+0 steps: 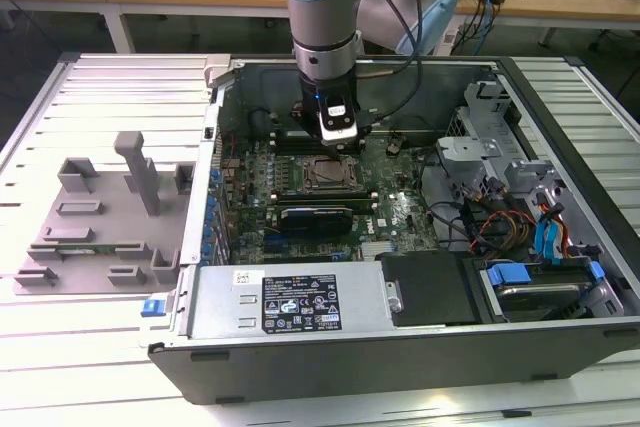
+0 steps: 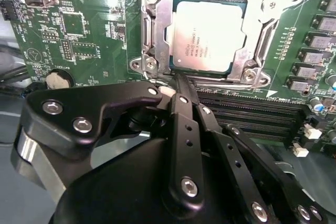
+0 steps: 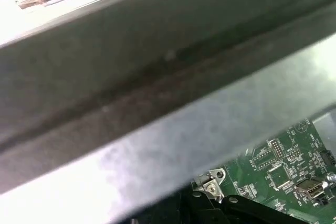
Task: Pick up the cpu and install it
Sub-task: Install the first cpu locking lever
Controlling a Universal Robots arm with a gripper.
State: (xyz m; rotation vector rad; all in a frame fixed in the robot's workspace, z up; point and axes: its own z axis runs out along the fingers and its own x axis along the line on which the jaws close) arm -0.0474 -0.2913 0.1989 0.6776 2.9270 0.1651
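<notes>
CPU [image 2: 210, 32] seated in board socket [image 2: 152, 30] (silver top up); end effector [image 2: 181, 85] closed, empty, just beside socket.

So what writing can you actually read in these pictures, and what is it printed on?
Nothing reads clearly enough to quote.
On the cpu: a few lines of dark print on its metal top, too blurred to read.
On the green board: white markings, too small to read.
The black label and white label, exterior view: too small to read.
</notes>
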